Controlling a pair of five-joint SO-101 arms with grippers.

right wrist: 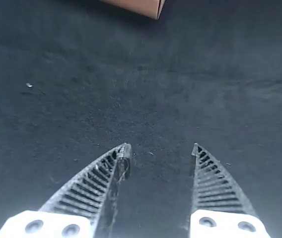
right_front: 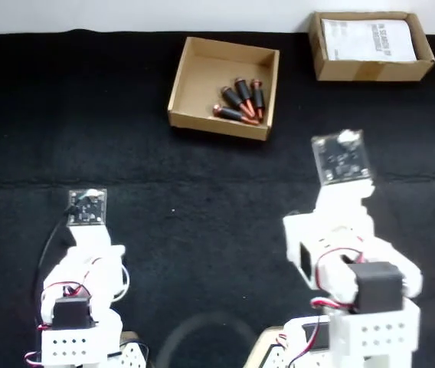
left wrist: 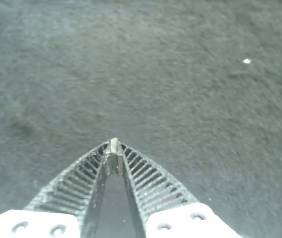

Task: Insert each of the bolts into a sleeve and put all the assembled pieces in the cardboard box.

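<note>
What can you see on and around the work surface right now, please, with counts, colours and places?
cardboard box: one, brown, open, far middle of the cloth.
assembled pieces: four, black sleeves with copper-orange bolt ends, lying together inside the cardboard box, toward its right side.
second box: one, brown, far right corner.
paper sheet: one, white, printed, lying in the second box.
cloth: one, black, spread under everything.
arms: two, white, side by side at the near edge.
left gripper: one, dark ribbed fingers, shut and empty, above bare cloth.
right gripper: one, dark ribbed fingers, open and empty, above cloth short of the cardboard box.
</note>
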